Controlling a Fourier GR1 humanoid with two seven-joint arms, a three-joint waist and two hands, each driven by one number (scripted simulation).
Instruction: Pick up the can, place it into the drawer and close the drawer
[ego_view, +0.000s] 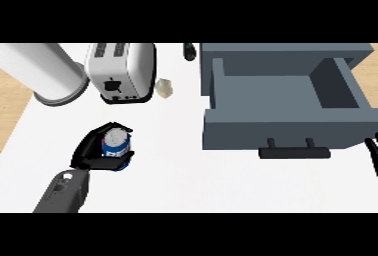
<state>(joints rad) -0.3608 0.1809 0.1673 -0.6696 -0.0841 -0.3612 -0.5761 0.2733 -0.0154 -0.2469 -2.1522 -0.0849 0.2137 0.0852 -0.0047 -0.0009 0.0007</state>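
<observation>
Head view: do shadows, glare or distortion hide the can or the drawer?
Head view: even light, no glare; the drawer inside is shaded but readable; toaster leans outward from perspective stretch; only the left hand covers part of the can.

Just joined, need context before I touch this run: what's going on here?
The left hand is curled round the blue and white can at the counter's left, in front of the toaster. I can't tell whether the can is off the counter. The grey drawer to the right stands pulled open with nothing visible inside, so placing and closing are not yet done. A black sliver at the view's right edge may be the right hand.
</observation>
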